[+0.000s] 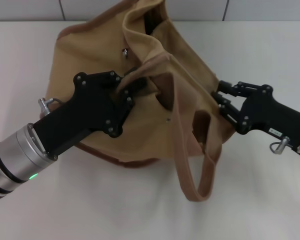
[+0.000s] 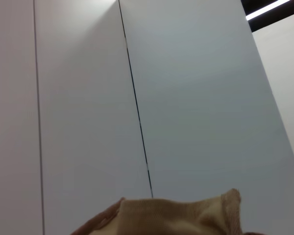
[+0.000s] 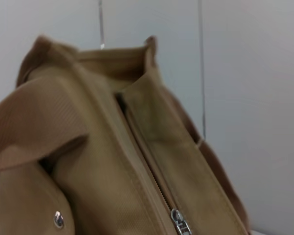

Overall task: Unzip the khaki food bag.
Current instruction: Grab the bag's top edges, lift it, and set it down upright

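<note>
The khaki food bag [image 1: 140, 90] sits mid-frame on the counter [image 1: 270, 200], the left tool [image 1: 124, 92] clenched on its top fabric, the right tool [image 1: 221, 97] open at its right edge; unzipping looks underway, needing the metal pull [image 3: 180, 224] drawn along next.

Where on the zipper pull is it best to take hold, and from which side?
Probably by the flat metal zipper pull, lying on the closed zipper track at the end of the khaki food bag nearest the right tool. Approach from that end and pinch its flat faces.
</note>
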You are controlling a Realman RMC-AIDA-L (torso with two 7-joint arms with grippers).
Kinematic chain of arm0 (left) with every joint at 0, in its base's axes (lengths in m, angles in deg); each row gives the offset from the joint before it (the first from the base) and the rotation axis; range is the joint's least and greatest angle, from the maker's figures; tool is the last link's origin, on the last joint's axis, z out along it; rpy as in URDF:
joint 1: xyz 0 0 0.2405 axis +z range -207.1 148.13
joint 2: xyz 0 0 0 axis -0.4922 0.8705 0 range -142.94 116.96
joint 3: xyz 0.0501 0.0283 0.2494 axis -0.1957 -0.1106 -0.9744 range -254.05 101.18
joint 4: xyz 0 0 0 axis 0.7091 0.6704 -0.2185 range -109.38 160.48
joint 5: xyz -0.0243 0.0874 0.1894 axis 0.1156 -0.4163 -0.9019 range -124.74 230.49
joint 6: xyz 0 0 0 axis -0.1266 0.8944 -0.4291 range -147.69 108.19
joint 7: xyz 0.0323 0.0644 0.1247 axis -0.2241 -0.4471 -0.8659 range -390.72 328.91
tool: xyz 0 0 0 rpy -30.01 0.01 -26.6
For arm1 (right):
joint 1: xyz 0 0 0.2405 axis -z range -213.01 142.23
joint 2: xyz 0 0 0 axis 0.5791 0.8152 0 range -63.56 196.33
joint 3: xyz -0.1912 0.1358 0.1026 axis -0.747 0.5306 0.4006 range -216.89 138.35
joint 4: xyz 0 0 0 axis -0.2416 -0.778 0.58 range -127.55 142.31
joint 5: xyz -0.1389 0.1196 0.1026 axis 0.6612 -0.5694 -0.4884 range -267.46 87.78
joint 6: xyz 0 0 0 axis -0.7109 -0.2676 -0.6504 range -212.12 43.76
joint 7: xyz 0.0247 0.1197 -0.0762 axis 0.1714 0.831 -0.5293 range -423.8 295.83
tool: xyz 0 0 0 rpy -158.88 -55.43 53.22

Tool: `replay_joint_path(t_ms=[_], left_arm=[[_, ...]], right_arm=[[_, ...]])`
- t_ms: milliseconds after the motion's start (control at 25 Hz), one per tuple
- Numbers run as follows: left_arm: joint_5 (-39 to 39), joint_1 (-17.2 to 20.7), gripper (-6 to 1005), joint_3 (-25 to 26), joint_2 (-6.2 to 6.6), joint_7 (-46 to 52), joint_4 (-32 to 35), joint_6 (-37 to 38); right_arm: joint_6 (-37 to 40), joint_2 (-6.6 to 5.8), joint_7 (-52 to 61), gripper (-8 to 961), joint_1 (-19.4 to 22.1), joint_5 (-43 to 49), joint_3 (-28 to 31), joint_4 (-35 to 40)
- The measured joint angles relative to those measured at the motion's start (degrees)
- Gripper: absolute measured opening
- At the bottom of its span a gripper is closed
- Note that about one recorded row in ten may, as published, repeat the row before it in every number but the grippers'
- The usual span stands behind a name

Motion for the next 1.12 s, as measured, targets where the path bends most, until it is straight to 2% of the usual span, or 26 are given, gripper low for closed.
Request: replay_joint_path(t_ms=[400, 640, 1120], left_arm=[[0.05, -0.73, 70, -0.40, -0.18, 0.30, 0.05, -0.54], [0.18, -1.55, 69, -1.02, -0.26, 0.36, -0.42, -1.25], [0.16, -3.00, 69, -2.88, -0.26, 0.30, -1.67, -1.95]], right_arm=[[-3.16, 0.16, -4.43, 272, -2.17, -0.10, -5.18, -4.41], [-3.36, 0.25, -4.79, 371, -3.10, -0.23, -5.46, -5.74], [-9.85, 0.39, -7.98, 366, -6.19, -2.63, -5.03, -11.38]])
